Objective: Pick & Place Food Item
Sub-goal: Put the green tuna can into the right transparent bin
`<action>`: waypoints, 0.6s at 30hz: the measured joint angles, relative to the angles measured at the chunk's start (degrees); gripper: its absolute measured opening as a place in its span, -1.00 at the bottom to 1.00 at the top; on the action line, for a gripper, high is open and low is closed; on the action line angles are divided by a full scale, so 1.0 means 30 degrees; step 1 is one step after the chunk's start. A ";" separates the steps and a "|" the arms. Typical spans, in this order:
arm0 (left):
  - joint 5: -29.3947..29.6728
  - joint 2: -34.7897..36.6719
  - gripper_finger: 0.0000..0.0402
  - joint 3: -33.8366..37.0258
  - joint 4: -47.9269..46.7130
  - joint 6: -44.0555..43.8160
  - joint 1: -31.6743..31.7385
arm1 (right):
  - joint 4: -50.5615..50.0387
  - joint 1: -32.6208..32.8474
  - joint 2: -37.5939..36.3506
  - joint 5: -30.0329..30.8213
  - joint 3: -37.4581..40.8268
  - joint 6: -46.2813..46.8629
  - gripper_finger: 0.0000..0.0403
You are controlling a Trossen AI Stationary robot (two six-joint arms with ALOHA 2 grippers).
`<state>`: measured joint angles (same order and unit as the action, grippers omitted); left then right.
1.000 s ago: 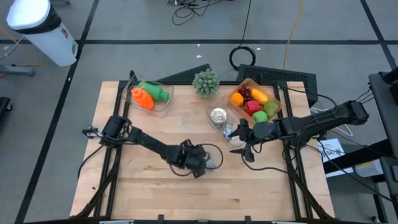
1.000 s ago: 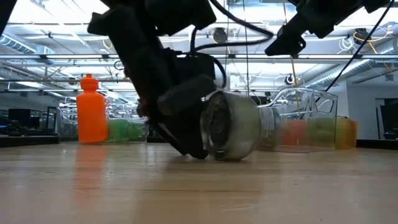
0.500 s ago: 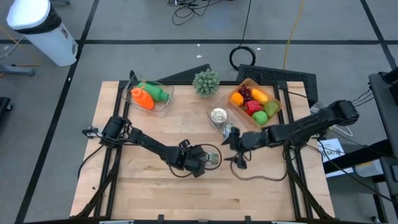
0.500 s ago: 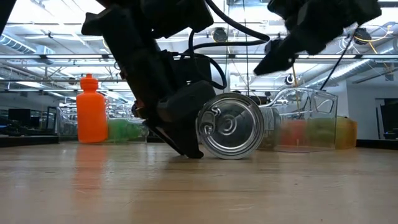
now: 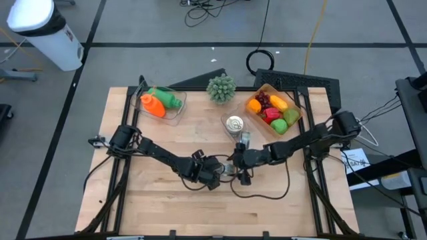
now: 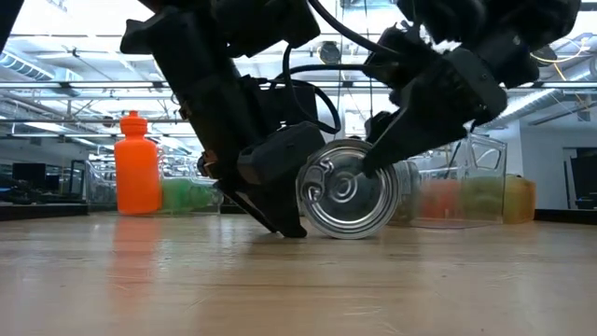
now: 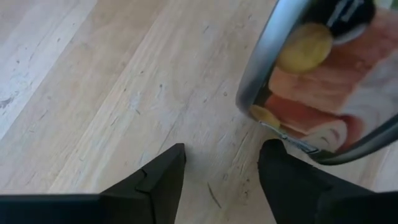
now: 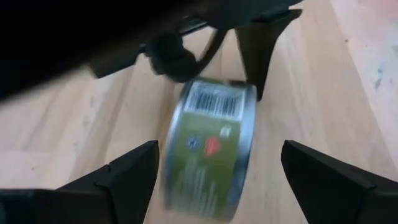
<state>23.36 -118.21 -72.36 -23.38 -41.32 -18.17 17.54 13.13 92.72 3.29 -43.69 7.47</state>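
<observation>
Your small round silver tin can (image 6: 347, 202) is lying on its side mid-desk (image 5: 160, 200); the left end effector (image 7: 221, 163) is sitting half-open beside it, gripping nothing, while the wide-open right end effector (image 8: 217, 171) is straddling it to grasp.

Premises: a robotics lab or test hall, not a home or kitchen.

Evidence, high view: a wooden table (image 5: 167, 200) stands on a grey floor (image 5: 133, 27) marked with dark tape lines (image 5: 200, 45). Loose cables (image 5: 207, 10) lie on the floor, and a coiled cable (image 5: 261, 61) sits just behind the table. A white bin (image 5: 43, 30) stands well apart from it. Two dark arms, left arm (image 5: 160, 155) and right arm (image 5: 313, 137), are mounted at the table's sides.

Evidence, low view: the ceiling carries exposed steel trusses (image 6: 84, 89) and pipework. The room behind is wide and open, with monitors (image 6: 28, 177) at far benches.
</observation>
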 joint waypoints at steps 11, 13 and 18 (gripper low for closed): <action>0.0250 0.0000 0.02 0.0007 0.0330 0.0215 0.0000 | -0.1102 0.0029 -0.1563 -0.0127 0.0011 -0.0361 -0.09; 0.0253 0.0000 0.03 0.0000 0.0339 0.0295 0.0000 | -0.1889 0.0029 -0.2069 -0.0124 -0.0025 -0.0366 -0.42; 0.0490 -0.0007 0.02 -0.0007 0.0410 0.0314 0.0007 | -0.3090 0.0048 -0.3586 -0.0194 0.0033 -0.0401 -0.92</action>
<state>24.83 -118.24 -72.38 -22.15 -40.38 -18.15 8.27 13.27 81.97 2.71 -43.59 6.27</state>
